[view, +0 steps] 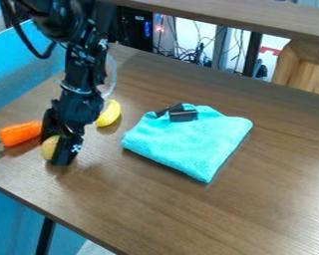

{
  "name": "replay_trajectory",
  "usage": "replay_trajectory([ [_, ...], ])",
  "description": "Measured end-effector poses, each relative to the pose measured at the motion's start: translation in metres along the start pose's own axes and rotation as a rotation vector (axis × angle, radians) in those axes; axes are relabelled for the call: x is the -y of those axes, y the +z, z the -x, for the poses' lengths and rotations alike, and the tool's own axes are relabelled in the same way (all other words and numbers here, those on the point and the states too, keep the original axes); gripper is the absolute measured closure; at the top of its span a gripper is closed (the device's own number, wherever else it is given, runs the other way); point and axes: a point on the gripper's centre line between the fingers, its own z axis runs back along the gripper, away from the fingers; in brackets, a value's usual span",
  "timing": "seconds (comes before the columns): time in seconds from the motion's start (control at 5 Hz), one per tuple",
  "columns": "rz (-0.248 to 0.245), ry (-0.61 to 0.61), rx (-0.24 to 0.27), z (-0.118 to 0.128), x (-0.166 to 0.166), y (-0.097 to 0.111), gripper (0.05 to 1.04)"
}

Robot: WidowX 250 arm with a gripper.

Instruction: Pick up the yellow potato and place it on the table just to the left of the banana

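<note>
Brown table [255, 214], pincer [58, 151] pointing down

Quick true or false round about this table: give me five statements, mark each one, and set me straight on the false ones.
1. The pincer is down at the tan thing. True.
2. The cloth is red. False: the cloth is turquoise.
3. The black block is beneath the cloth. False: the black block lies on top of the cloth.
4. The carrot's green end points away from the pincer. True.
5. The yellow thing touches the cloth. False: the yellow thing lies apart from the cloth.
</note>
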Motion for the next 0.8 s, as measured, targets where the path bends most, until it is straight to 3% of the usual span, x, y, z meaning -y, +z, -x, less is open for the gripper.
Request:
replay_trajectory([
  [0.2,0.004,0.041,0.026,-0.003,0.002,-0.002,0.354],
  [0.4,0.024,0.091,0.094,-0.001,0.008,0.010,0.360],
  [0.6,0.037,0.247,0.287,0.023,-0.002,0.052,0.360],
  [0.8,0.058,0.368,0.400,0.032,-0.028,0.091,0.360],
])
